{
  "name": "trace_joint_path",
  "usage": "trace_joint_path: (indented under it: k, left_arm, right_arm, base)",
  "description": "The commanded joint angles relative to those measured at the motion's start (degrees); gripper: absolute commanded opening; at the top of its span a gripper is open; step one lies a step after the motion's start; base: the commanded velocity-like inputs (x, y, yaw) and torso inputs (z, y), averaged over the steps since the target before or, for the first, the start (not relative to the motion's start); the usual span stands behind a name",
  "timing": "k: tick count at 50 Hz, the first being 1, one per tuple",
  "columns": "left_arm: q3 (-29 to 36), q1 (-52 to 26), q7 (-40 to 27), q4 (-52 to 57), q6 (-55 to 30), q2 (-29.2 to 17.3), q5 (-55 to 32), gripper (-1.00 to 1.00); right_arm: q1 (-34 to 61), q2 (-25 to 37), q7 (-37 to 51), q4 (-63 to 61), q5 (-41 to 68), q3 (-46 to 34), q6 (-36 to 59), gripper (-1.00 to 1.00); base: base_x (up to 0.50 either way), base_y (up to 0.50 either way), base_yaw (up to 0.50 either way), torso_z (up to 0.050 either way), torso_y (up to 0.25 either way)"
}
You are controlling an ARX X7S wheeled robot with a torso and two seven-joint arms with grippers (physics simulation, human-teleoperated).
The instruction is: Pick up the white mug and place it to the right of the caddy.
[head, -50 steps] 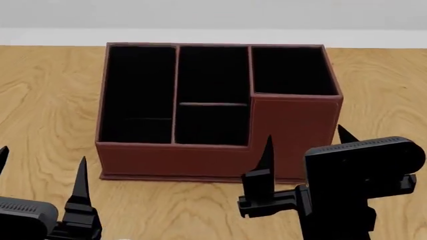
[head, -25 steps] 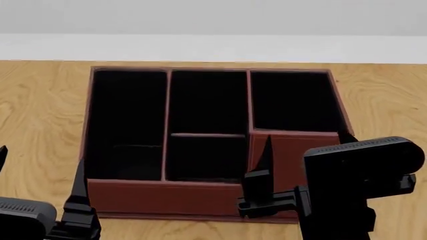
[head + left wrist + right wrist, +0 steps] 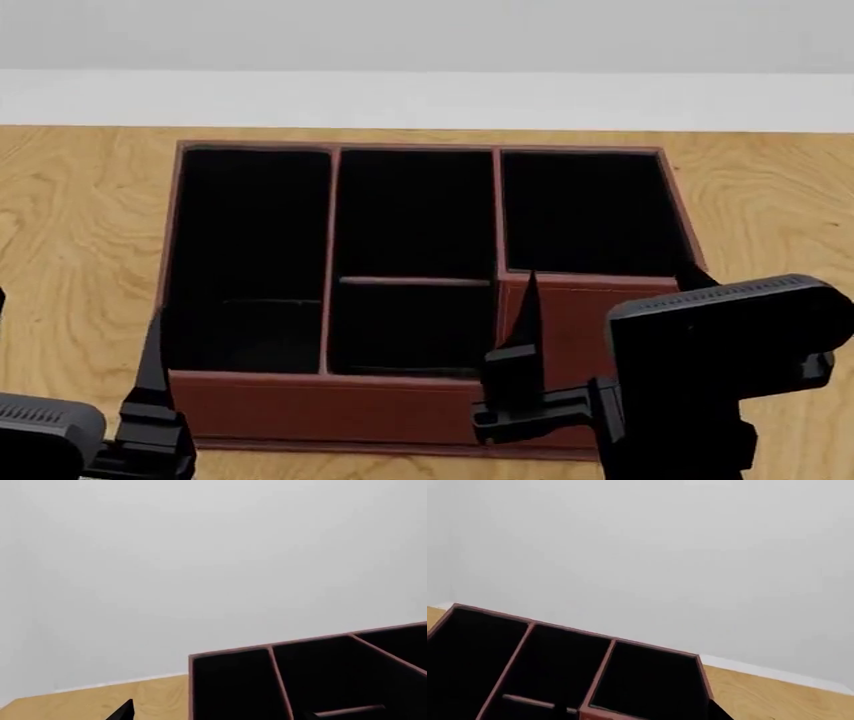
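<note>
Two wide, empty claws, left claw (image 3: 74,350) and right claw (image 3: 607,290), near the caddy (image 3: 414,410).

Both arms are held low and forward at the near edge of the head view. The right gripper (image 3: 607,300), at about five o'clock, is spread wide, its pointed fingertips aimed upward. The left gripper (image 3: 74,330), at seven o'clock, is likewise parted and empty.

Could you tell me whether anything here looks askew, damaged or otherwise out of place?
Nothing stands out: the reddish-brown leather-look caddy sits square and upright on the wooden table, its black-lined compartments empty and intact. No white mug shows in any view.
</note>
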Motion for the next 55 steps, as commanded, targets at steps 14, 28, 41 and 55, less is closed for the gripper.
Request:
trace_joint_path:
  k: [14,28,41,55]
  left_arm:
    - [-1.0,-5.5,-0.4,2.8,-8.4,-1.1,-1.3,1.0]
    - [-2.5,-7.1,-1.0,5.2,-11.8,-2.0,-1.7,1.0]
    - [-3.1,-7.5,-1.1,5.0,-12.0,-2.3,-2.3,1.0]
    - [-3.4,-8.1,-1.1,5.4,-12.8,-2.7,-3.0,1.0]
  right_arm:
    - [8.3,3.4,-8.4,-15.0,11.2,1.1,27.0,1.0]
    - [20.8,15.8,26.6,-2.0,67.7,0.9,28.4,1.0]
    - [27.2,20.2,42.3,5.8,86.8,-10.6,26.2,1.0]
    - [33.7,23.9,54.7,9.9,105.5,-22.9,19.8,1.0]
  base:
    - [0.0,0.0,0.0,0.0,0.0]
    - [0.0,0.0,0.0,0.0,0.0]
    - [0.0,0.0,0.0,0.0,0.0]
    - [0.0,0.0,0.0,0.0,0.0]
